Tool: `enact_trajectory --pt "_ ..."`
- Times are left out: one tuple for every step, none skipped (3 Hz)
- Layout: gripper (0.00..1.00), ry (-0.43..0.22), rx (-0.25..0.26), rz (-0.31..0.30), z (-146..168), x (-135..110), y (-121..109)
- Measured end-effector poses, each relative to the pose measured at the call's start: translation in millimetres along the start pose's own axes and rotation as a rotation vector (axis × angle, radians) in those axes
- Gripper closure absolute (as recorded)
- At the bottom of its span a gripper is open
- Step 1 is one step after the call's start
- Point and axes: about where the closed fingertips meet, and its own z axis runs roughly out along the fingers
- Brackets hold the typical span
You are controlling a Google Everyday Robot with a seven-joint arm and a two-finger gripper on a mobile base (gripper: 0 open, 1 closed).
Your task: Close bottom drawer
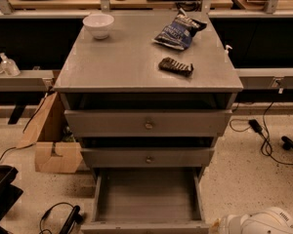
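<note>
**Bottom drawer open, arm low at its right corner**

Camera view: the bottom drawer [146,199] is pulled far out from the foot of the grey bench [132,62] and is empty. Its front panel [146,226] sits at the lower edge of the picture. We judge it a stiff, fairly light wooden box that should slide in on a straight push. We would press flat on the middle of the front panel rather than grip it. The white arm [256,223] sits low, just right of the drawer's front corner. The claw is out of frame below the arm, so we cannot tell its state.
</note>
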Motion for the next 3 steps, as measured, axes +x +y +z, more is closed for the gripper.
enact_trajectory --pt "1.0 0.001 0.0 -0.001 -0.3 -0.1 0.0" --pt "1.0 -0.02 -0.024 0.003 27.6 -0.7 8.4" --pt "1.0 -0.061 -0.047 -0.019 85.0 -4.8 4.7"
